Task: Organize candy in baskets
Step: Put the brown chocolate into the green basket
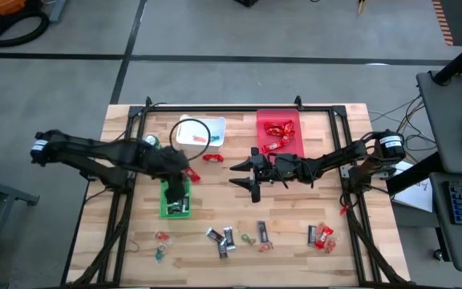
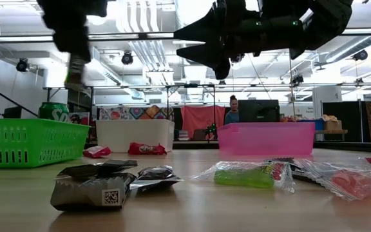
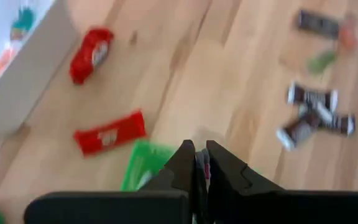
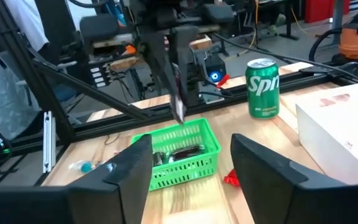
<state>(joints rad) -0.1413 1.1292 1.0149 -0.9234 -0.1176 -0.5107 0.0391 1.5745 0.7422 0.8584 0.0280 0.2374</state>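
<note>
- Left end effector (image 1: 176,186), closed on a small candy (image 3: 201,171), hung directly above the green basket (image 1: 175,205), lower left of centre.
- Right end effector (image 1: 245,177), open and empty, waited mid-frame.

Two black jointed arms (image 1: 95,152); white-banded wrists; dark angular fingers (image 4: 129,168).

Green basket (image 1: 174,205), red basket (image 1: 280,128)

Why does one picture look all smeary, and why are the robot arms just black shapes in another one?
Left wrist view: everything is motion-blurred, even the red-wrapped candy bar on the wood. Low view: bright ceiling lights sit behind the arms, so they turn to silhouettes, and the nearest dark-wrapped mini bar looks sharp. High view: sharp and evenly lit.
</note>
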